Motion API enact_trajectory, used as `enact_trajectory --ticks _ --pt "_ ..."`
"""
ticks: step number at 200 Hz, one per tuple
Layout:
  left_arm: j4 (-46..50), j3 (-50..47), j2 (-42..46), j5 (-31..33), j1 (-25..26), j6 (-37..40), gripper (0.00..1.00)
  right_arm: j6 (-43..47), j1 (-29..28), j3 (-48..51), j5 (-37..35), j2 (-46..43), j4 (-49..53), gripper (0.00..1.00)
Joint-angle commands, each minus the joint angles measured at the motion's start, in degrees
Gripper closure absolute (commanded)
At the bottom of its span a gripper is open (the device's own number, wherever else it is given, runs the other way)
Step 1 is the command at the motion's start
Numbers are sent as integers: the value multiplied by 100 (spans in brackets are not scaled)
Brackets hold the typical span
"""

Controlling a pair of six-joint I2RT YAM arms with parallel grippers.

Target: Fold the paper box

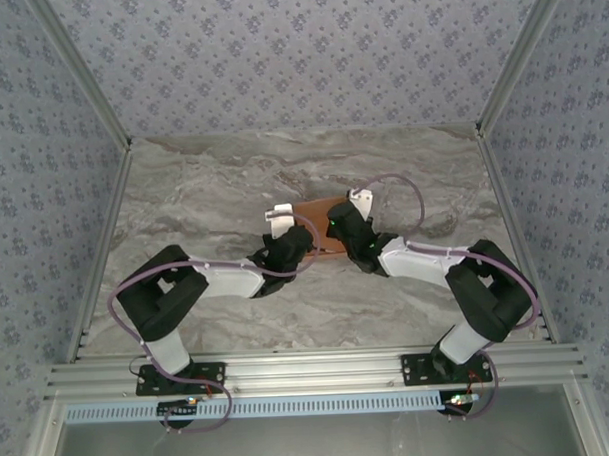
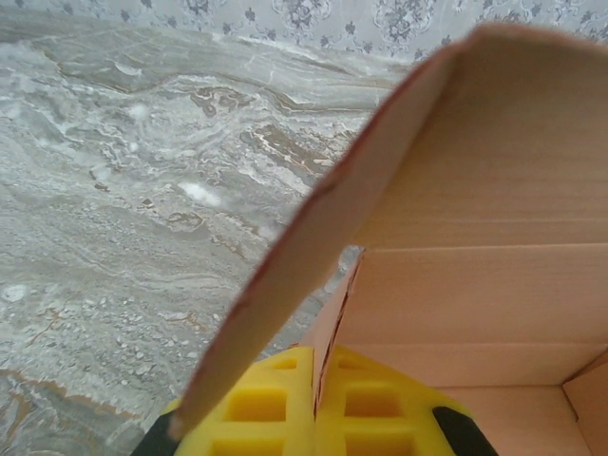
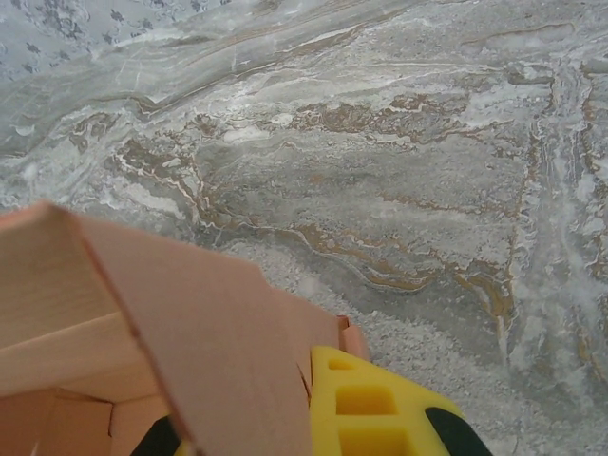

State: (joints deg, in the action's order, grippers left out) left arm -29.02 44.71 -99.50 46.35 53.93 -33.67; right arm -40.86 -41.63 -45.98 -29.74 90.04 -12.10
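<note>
Top external shows the left arm (image 1: pixel 226 281) and right arm (image 1: pixel 426 259) bent at the elbow, reaching inward to meet near the middle of the table (image 1: pixel 183 192). The paper box (image 1: pixel 319 211) lies between them, partly folded with flaps raised. The left pincer (image 2: pixel 318 404) is clamped on a box wall, card between its yellow pads (image 2: pixel 256 404). The right pincer (image 3: pixel 309 423) is closed on the box's other side. The table is grey marble veined with brown, ringed by flowered blue-grey wallpaper (image 1: pixel 299 58), with a metal rail (image 1: pixel 309 368) along the near edge.

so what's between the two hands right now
The paper box, part folded: the left hand and right hand each pinch a wall of it from either side, clearest in the top view.
</note>
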Motion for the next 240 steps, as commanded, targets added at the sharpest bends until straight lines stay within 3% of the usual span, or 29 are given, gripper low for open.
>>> enact_trajectory --ticks 1,34,157,240 --pt "-185 -215 -148 541 86 36 100 -489 -94 270 -401 -9 -52 95" --pt "-247 -400 -183 620 157 36 100 -684 -220 560 -567 -104 -216 94" --pt "144 -900 60 788 284 -315 82 -707 -732 1449 -1444 -286 -829 93" --pt "664 -1047 917 666 302 -404 67 -564 -804 1283 -1526 -242 -625 93"
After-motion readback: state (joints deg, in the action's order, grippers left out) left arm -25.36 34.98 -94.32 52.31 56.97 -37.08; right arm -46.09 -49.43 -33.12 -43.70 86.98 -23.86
